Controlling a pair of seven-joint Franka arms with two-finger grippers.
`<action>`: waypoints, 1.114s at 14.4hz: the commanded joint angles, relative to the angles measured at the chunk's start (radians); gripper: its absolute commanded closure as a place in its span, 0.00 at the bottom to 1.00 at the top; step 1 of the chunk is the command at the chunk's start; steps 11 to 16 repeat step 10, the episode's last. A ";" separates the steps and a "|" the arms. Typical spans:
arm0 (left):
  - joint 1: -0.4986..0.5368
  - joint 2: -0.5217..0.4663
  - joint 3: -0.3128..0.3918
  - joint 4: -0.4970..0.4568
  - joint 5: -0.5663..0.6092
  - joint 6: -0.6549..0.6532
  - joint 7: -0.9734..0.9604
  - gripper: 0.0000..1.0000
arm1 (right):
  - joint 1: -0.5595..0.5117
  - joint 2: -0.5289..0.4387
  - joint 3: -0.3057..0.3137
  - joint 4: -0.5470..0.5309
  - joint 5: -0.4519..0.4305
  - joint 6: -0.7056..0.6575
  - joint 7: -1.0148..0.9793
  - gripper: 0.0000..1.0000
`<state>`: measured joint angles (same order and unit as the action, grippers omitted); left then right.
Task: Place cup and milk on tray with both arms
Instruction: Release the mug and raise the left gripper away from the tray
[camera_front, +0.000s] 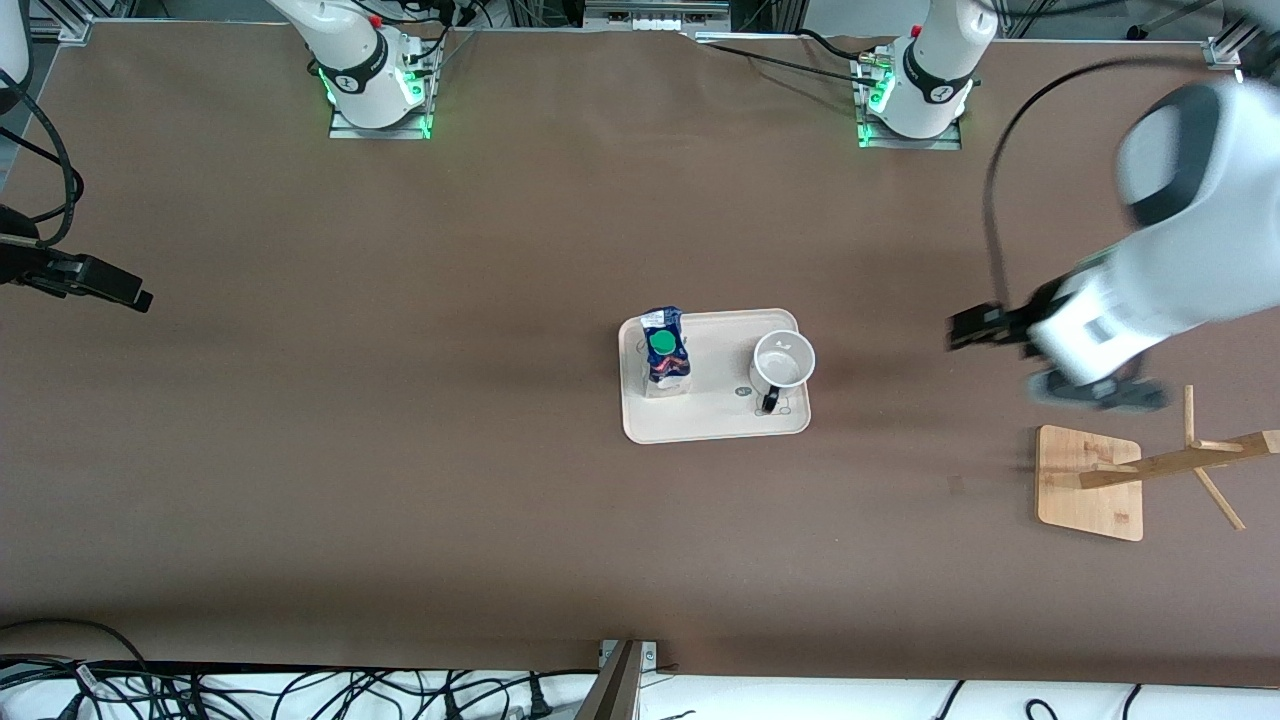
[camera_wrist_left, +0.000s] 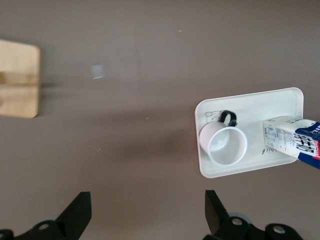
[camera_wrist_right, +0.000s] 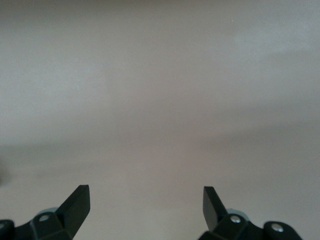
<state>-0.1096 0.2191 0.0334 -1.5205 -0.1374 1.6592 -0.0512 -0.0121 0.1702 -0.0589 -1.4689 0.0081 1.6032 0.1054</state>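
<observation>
The cream tray (camera_front: 720, 420) lies mid-table. The milk carton (camera_front: 665, 352) with its green cap stands on the tray's end toward the right arm. The white cup (camera_front: 782, 360) stands on the end toward the left arm, its black handle pointing at the front camera. My left gripper (camera_front: 975, 328) is open and empty, up over bare table between the tray and a wooden rack. The left wrist view (camera_wrist_left: 147, 197) shows the tray (camera_wrist_left: 250, 105), cup (camera_wrist_left: 224, 146) and milk (camera_wrist_left: 292, 142). My right gripper (camera_front: 135, 295) is open and empty, over bare table at the right arm's end (camera_wrist_right: 146, 192).
A wooden mug rack with a square base (camera_front: 1090, 480) and pegged post stands toward the left arm's end, nearer the front camera than the left gripper; its base shows in the left wrist view (camera_wrist_left: 20, 80). Cables lie along the table's front edge.
</observation>
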 joint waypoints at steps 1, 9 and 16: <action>0.025 -0.150 -0.012 -0.167 0.083 0.019 -0.034 0.00 | -0.003 0.011 0.002 0.022 0.019 -0.006 0.005 0.00; 0.103 -0.162 -0.015 -0.162 0.088 0.011 -0.044 0.00 | -0.002 0.009 0.004 0.022 0.021 -0.006 0.007 0.00; 0.107 -0.168 -0.016 -0.159 0.090 0.011 -0.041 0.00 | 0.001 0.009 0.004 0.022 0.021 -0.006 0.008 0.00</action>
